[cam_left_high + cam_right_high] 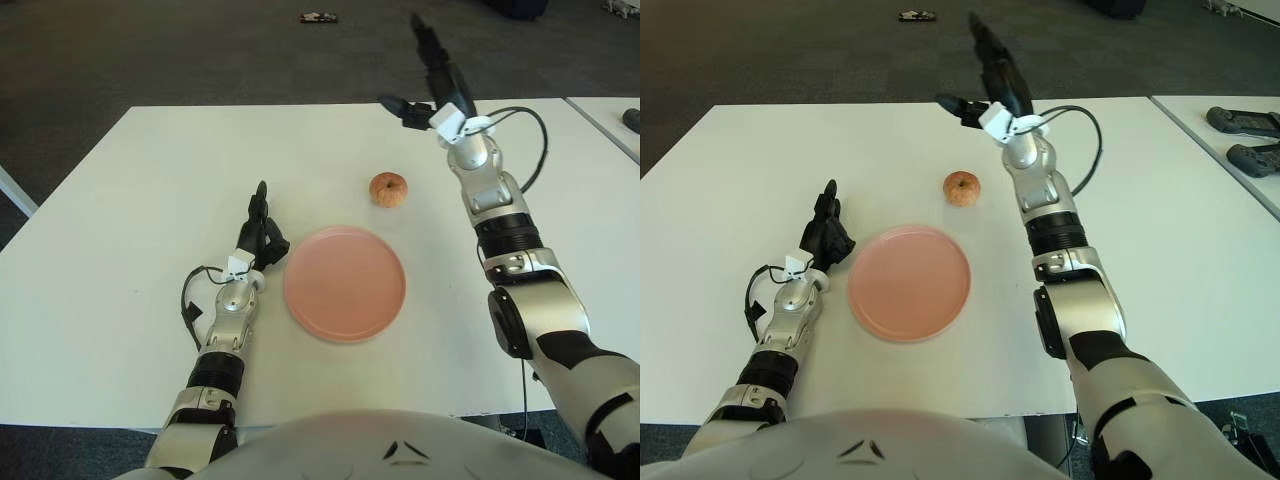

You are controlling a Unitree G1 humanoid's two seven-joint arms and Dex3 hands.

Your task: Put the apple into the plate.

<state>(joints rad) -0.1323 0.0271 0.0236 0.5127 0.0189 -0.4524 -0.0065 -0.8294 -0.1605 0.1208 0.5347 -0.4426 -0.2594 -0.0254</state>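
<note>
Plate [344,283] nearest, bare | left robot hand [259,232] just left of plate, fingers loosely extended | apple [388,189] beyond plate | right robot hand [432,78] raised beyond apple, spread wide, holding nothing

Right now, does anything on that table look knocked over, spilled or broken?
Nothing stands out. The apple sits whole on the white table, just beyond the empty pink plate. The right hand is raised, fingers spread, past the apple; the left hand shows beside the plate's left edge.
</note>
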